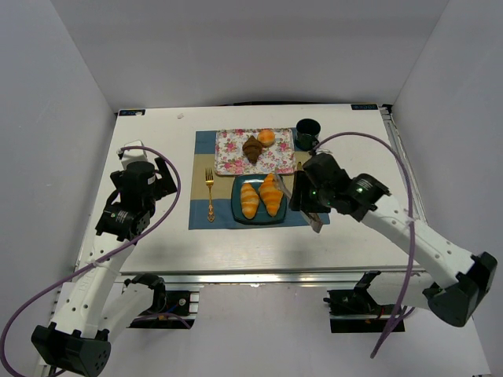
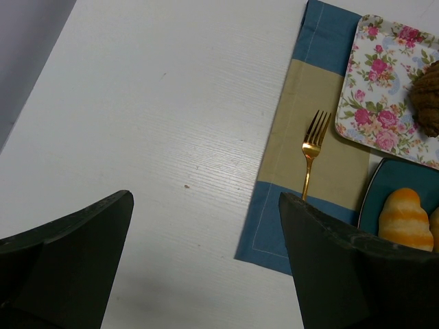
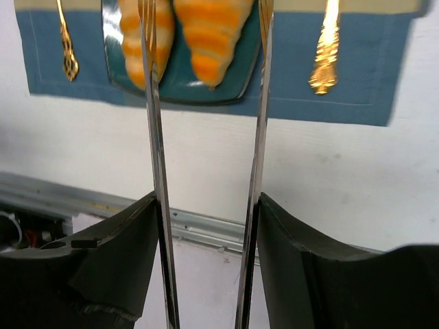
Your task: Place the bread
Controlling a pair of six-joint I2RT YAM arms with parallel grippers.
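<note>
Two golden-orange croissants (image 1: 250,199) (image 1: 271,194) lie side by side on the teal plate (image 1: 259,221). In the right wrist view they show at the top (image 3: 209,41) (image 3: 130,34). My right gripper (image 1: 302,200) is just right of the plate, opening with metal tongs (image 3: 156,157) between its fingers. The two tong arms stand apart with nothing between them, and their tips reach over the plate's near edge (image 3: 240,72). My left gripper (image 1: 161,177) is open and empty over bare table left of the placemat; it shows in the left wrist view (image 2: 206,199).
A floral tray (image 1: 232,153) behind the plate holds a dark brown croissant (image 1: 252,148) and a round orange bun (image 1: 266,137). A dark mug (image 1: 307,132) stands at its right. A gold fork (image 1: 210,196) lies on the blue and tan placemat (image 2: 302,96); another gold utensil (image 3: 326,62) lies right of the plate.
</note>
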